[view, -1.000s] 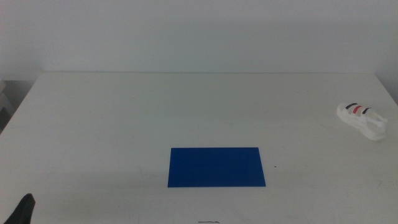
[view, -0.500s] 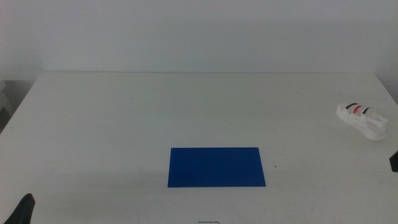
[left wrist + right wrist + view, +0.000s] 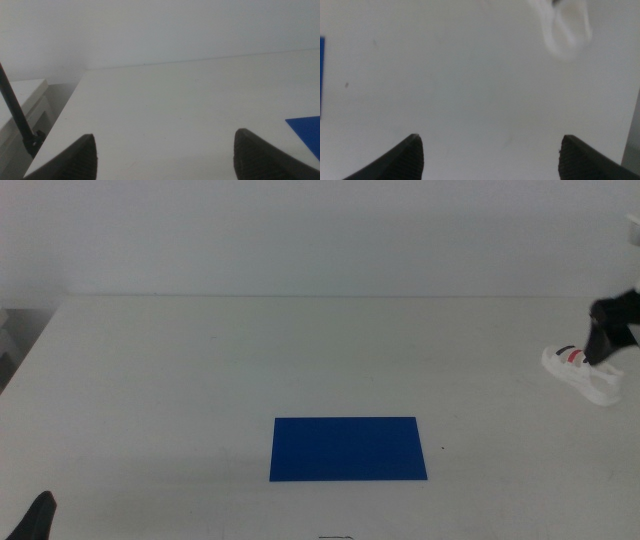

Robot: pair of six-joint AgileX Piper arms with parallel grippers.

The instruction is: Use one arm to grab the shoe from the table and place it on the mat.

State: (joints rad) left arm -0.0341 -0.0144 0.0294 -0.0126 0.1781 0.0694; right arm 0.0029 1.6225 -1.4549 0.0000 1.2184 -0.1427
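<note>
The white shoe (image 3: pixel 582 372) with black and red straps lies near the table's (image 3: pixel 200 360) right edge. My right gripper (image 3: pixel 604 340) hangs above and in front of it, coming in from the right. In the right wrist view its jaws stand wide apart, so the gripper (image 3: pixel 490 140) is open and empty, and the shoe (image 3: pixel 566 26) shows blurred ahead of it. The dark blue mat (image 3: pixel 347 448) lies flat at the table's front middle. My left gripper (image 3: pixel 40 518) waits at the front left corner, open and empty (image 3: pixel 165 136).
The mat's corner (image 3: pixel 306 131) shows in the left wrist view, and its edge (image 3: pixel 321 75) in the right wrist view. A white wall stands behind the table. A grey cabinet (image 3: pixel 22 100) stands off the table's left side.
My right arm has come into the middle view from the right edge and moved up to the shoe. The shoe, the mat and the left gripper have not moved.
</note>
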